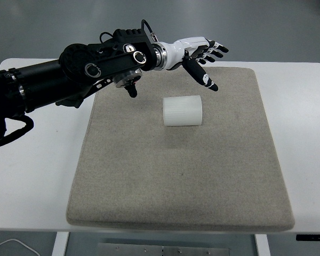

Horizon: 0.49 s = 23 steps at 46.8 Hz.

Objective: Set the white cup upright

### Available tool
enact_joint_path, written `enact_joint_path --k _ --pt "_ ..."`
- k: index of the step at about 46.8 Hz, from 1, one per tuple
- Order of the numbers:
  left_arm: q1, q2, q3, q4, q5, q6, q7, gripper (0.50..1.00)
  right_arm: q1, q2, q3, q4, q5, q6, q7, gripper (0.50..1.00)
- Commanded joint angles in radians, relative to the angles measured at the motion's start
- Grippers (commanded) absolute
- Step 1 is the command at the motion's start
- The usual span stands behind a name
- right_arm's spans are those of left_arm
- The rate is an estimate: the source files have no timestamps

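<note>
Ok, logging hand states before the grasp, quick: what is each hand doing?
Left hand: open, fingers spread, holding nothing, above the mat beyond the cup.
Right hand: not in view.

black jointed left arm [69,74], white hand [194,50], black fingertips [212,86]
</note>
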Motion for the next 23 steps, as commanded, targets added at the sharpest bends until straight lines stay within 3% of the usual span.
enact_joint_path --k 1,9,23 --pt "-0.006 -0.003 -0.001 0.000 0.027 -0.012 0.023 0.992 0.000 0.000 0.000 -0.001 0.001 0.000 0.000 0.930" --pt "-0.004 -0.041 0.027 0.002 0.037 -0.014 0.090 0.990 0.000 0.000 0.000 -0.001 0.001 0.000 0.000 0.930" --pt "-0.010 -0.067 0.073 0.025 0.104 0.003 0.121 0.988 0.000 0.000 0.000 0.001 0.000 0.000 0.000 0.930"
